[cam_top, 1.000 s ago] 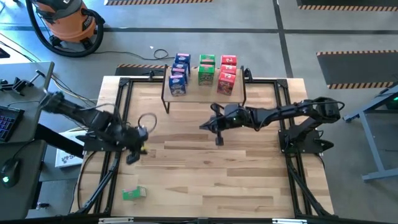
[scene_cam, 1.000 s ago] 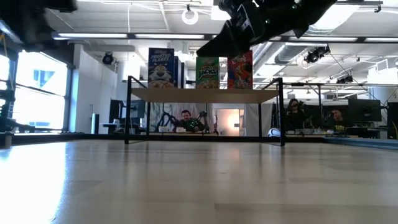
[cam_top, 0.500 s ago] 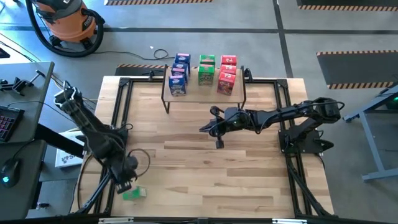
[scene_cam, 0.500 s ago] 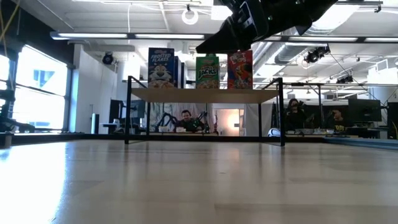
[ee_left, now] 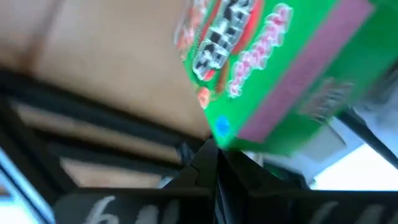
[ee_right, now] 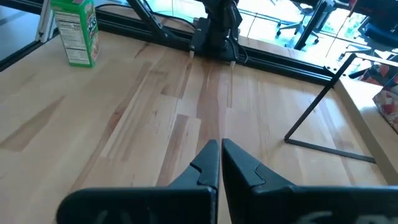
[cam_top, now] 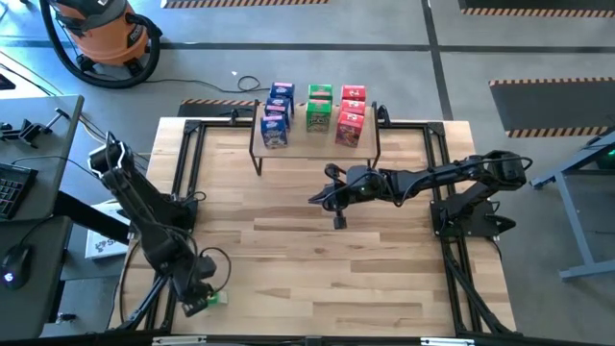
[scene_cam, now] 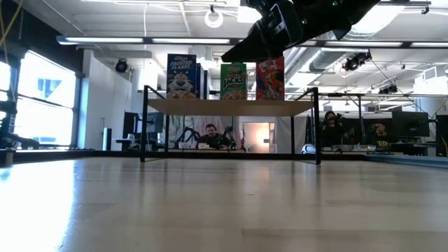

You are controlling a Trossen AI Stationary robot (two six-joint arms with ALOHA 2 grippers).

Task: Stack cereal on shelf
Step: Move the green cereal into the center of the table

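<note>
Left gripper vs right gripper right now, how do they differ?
The left gripper is at the table's near left corner, right by the loose green cereal box; the right gripper hangs over mid-table in front of the shelf, with nothing near it. The green box takes up the upper right of the left wrist view; the right wrist view shows mostly bare tabletop. Both have shut jaws and hold nothing.

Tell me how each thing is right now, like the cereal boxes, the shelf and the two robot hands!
shelf: standing at the table's far edge, boxes on top.
blue boxes: upright on the shelf.
green boxes: upright on the shelf.
red boxes: upright on the shelf.
loose green box: upright, near left corner of the table.
left gripper: shut, right at the loose green box.
right gripper: shut, empty, above mid-table.
</note>
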